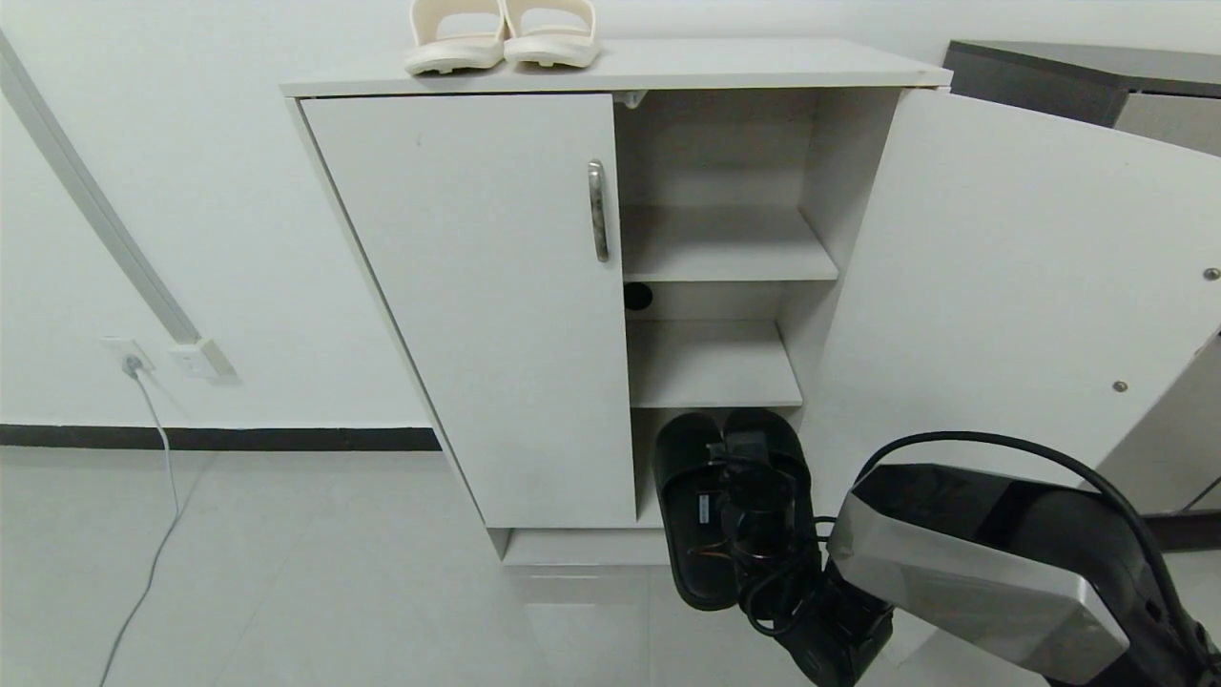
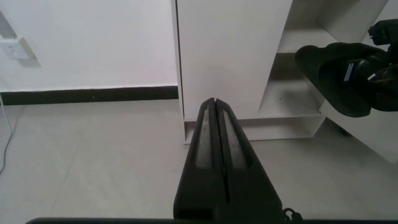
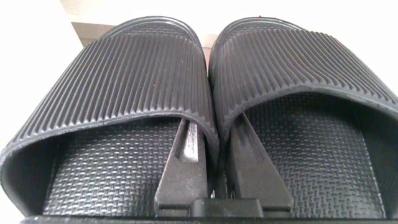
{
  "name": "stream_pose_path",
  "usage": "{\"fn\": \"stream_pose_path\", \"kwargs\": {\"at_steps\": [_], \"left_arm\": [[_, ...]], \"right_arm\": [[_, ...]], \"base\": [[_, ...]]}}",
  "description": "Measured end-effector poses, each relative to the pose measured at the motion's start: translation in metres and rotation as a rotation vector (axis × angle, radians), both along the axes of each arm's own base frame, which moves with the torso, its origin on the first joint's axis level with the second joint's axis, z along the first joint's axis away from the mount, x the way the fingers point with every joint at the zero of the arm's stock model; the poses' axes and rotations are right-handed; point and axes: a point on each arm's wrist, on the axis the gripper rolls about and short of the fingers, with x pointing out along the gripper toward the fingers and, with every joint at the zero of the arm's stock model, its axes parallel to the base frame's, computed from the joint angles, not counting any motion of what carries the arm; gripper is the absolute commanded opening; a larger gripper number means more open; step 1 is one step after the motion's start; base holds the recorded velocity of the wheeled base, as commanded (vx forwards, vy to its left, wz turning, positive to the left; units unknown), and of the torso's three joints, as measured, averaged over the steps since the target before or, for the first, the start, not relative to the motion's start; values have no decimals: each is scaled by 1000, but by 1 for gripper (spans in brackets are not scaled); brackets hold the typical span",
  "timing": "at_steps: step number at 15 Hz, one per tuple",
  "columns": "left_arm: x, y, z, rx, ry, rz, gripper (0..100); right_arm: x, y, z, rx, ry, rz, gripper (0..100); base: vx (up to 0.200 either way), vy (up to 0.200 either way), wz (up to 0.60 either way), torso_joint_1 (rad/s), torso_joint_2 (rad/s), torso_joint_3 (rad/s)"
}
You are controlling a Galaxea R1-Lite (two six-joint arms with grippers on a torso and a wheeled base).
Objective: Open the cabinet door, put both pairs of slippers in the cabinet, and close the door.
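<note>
A pair of black slippers (image 1: 701, 515) hangs soles-down just in front of the white cabinet's (image 1: 610, 72) bottom compartment, toes toward the opening. My right gripper (image 1: 758, 496) is shut on them, one finger inside each slipper, pinching the inner walls (image 3: 214, 134) together. The cabinet's right door (image 1: 1011, 286) stands swung open and the left door (image 1: 477, 286) is closed. A cream pair of slippers (image 1: 503, 36) rests on the cabinet top. My left gripper (image 2: 214, 107) is shut on nothing, held well back in front of the cabinet's left door; the black slippers (image 2: 329, 68) show beyond it.
Two bare shelves (image 1: 725, 253) sit above the bottom compartment. A wall socket (image 1: 129, 361) with a grey cable trailing to the floor is at the left. Dark grey furniture (image 1: 1049, 72) stands behind the open door. Bare tiled floor (image 1: 286, 572) spreads left.
</note>
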Motion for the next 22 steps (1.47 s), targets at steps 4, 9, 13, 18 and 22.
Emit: {"fn": "stream_pose_path", "kwargs": {"at_steps": [4,9,13,18,22], "left_arm": [[0,0,0,0,0,-1,0],[0,0,0,1,1,-1,0],[0,0,0,1,1,-1,0],[0,0,0,-3,0,1,0],[0,0,0,-3,0,2,0]], "right_arm": [[0,0,-1,0,-1,0,0],[1,0,-1,2,-3,-3,0],[1,0,-1,2,-3,-1,0],[2,1,1,4,-5,-1,0],[9,3,2,-3,10,0,0]], "base": [[100,0,0,1,0,0],[200,0,0,1,3,2],[200,0,0,0,1,0],[120,0,0,3,3,2],[0,0,0,0,0,0]]}}
